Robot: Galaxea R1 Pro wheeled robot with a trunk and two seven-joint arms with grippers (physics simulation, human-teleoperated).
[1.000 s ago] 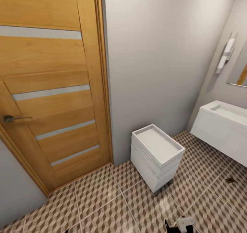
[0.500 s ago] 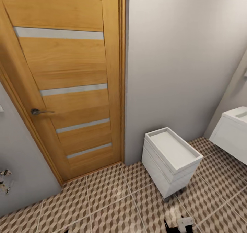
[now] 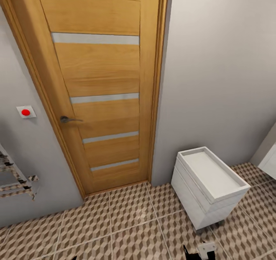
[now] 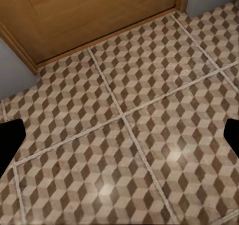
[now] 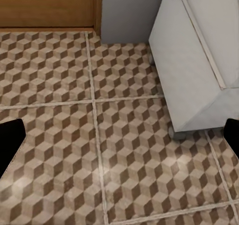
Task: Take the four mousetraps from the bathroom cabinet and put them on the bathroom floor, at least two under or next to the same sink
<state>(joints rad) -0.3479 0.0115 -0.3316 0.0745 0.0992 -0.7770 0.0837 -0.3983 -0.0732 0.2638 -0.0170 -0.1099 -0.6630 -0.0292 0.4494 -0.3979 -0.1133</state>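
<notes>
So the head view is mostly a closed wooden door with frosted strips and a metal lever handle. Left of the door there's a small white wall plate with a red button, no writing I can read on it, and lower down a towel rail. Right of the door sits a white drawer unit on the bathroom floor, cube-pattern tiles. Left pincer and right pincer both have their dark fingertips spread wide apart over bare tile, gripping nothing.
</notes>
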